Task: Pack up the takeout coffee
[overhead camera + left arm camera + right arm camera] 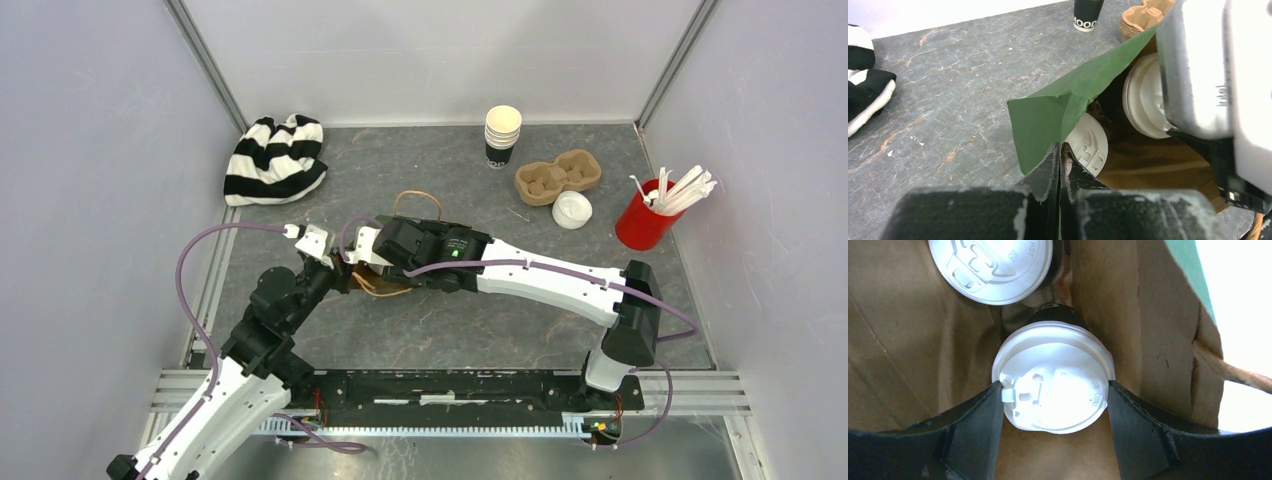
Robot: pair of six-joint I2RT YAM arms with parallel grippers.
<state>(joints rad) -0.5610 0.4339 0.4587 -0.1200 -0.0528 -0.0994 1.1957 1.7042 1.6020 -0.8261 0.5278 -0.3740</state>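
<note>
Two lidded coffees lie inside the paper bag, lids facing its mouth, long axes running inward. Right end effector, spread wide, clamps the gripped cup at its lid. The second cup sits just beside it, with the bag walls close on either side. Left end effector, fully closed, pinches the bag's green edge.

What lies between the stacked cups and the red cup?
Top view: a cardboard carrier and a white lid, between stacked cups and red cup.
</note>
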